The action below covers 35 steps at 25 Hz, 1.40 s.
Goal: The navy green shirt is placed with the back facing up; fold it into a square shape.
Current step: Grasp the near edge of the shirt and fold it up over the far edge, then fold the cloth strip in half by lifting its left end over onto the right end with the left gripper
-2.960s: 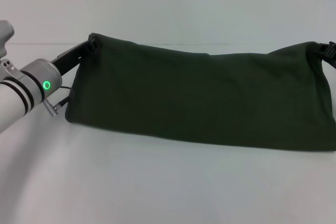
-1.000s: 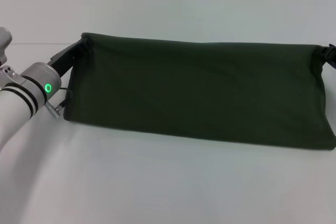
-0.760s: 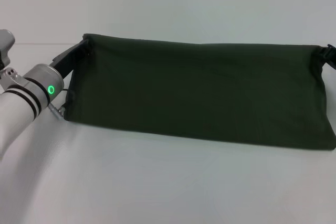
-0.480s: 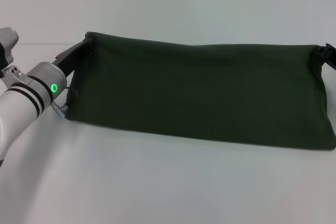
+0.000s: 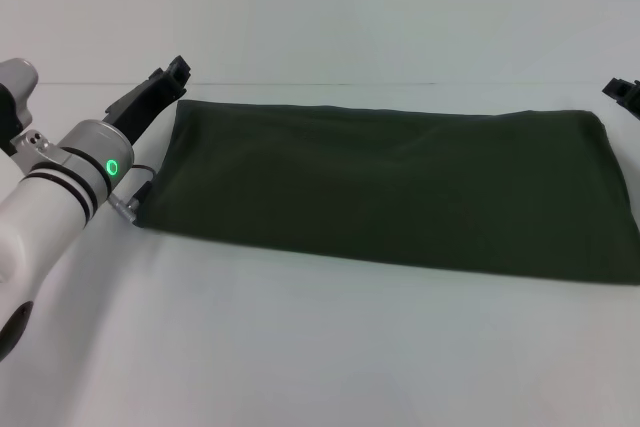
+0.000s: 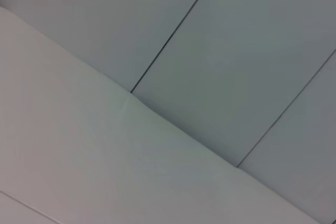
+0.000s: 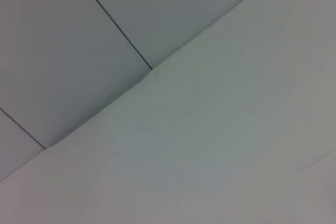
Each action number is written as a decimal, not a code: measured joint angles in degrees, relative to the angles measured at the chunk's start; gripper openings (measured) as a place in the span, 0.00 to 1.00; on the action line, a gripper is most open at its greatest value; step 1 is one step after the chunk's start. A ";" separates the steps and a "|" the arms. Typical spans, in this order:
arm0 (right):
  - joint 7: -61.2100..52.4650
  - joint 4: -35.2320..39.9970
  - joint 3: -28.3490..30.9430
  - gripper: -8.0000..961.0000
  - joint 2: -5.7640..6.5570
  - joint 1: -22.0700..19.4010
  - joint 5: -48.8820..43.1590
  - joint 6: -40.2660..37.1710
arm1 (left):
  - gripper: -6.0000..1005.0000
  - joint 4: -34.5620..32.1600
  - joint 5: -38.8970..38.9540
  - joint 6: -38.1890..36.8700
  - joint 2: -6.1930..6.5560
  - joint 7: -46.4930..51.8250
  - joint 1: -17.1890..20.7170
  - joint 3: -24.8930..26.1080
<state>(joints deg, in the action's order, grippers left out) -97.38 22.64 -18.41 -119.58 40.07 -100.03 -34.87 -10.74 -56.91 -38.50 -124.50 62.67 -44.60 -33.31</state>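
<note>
The shirt (image 5: pixel 390 187) was held up a moment ago; now it lies flat on the table (image 5: pixel 300 347), folded long. Both pincers, left (image 5: pixel 172 75) and right (image 5: pixel 622 92), have let go and hold nothing. Next comes folding it square.

The robot's left arm (image 5: pixel 45 212) is a thick white tube ringed by two thin black bands, ending in a grey metal wrist collar with a glowing green ring light. A thin black cable loops beside the collar. Beyond it sits the black left claw (image 5: pixel 160 87). Only a black tip of the right claw (image 5: pixel 624 93) shows.
</note>
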 joint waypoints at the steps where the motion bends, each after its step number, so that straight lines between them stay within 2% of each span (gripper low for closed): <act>1: 1.46 -0.70 -0.03 0.14 0.04 -0.05 1.29 0.15 | 0.26 0.35 0.87 -0.13 -0.02 -0.52 -0.16 0.00; 7: 2.87 -1.41 0.08 0.26 0.11 -0.15 2.26 1.57 | 0.56 1.17 1.82 -1.16 -0.12 -0.99 0.25 -0.34; 8: 2.78 -1.34 0.22 0.28 0.12 -0.43 2.27 1.19 | 0.57 1.17 1.82 -1.16 -0.12 -0.99 0.25 -0.34; 11: 2.41 -1.12 0.17 0.53 0.61 -2.10 2.28 -3.17 | 0.61 1.22 1.49 -3.70 0.09 -0.41 1.90 -0.69; 14: 2.41 -0.65 0.07 0.68 1.52 -4.74 2.29 -12.87 | 0.64 0.09 1.05 -6.46 0.73 5.63 4.91 -4.00; 16: 2.10 -0.55 0.05 0.78 2.72 -6.91 2.17 -20.25 | 0.67 -2.09 0.19 -7.31 1.77 13.87 7.53 -9.80; 18: 1.17 -0.71 -0.17 0.82 3.97 -8.75 1.60 -26.69 | 0.69 -4.20 -1.29 -7.96 3.35 22.14 9.48 -16.00; 20: -0.30 -0.60 -0.91 0.86 4.89 -10.41 0.36 -31.84 | 0.72 -5.65 -3.43 -9.81 5.68 30.25 11.20 -21.64; 22: -2.11 -0.20 -2.50 0.90 5.83 -11.90 -1.57 -36.10 | 0.72 -6.22 -7.50 -13.32 8.02 36.32 12.28 -23.45; 24: -3.63 -0.11 -3.99 0.90 6.58 -13.16 -3.53 -39.04 | 0.72 -7.39 -12.94 -15.38 9.63 40.51 12.97 -23.16; 25: -4.06 -0.07 -4.39 0.90 6.82 -13.63 -4.35 -39.96 | 0.73 -7.39 -12.94 -15.38 9.63 40.51 12.97 -23.16; 26: -4.26 -0.04 -4.61 0.90 6.97 -14.12 -5.08 -40.77 | 0.73 -8.51 -16.60 -15.81 10.16 42.52 13.23 -22.69; 27: -4.30 0.00 -4.73 0.90 7.06 -14.58 -5.67 -41.45 | 0.73 -11.81 -27.78 -16.02 10.99 47.21 13.51 -20.11; 31: -4.04 0.20 -5.27 0.90 7.25 -15.94 -6.28 -43.28 | 0.73 -15.24 -40.75 -16.96 11.60 51.12 13.28 -16.04; 35: -3.93 0.29 -5.92 0.90 7.44 -16.79 -6.32 -44.48 | 0.73 -17.68 -47.35 -17.55 11.87 52.26 13.46 -12.72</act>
<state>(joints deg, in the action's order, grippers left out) -101.31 22.93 -24.33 -112.14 23.28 -106.35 -79.35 -28.43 -104.26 -56.05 -112.63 114.93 -31.14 -46.02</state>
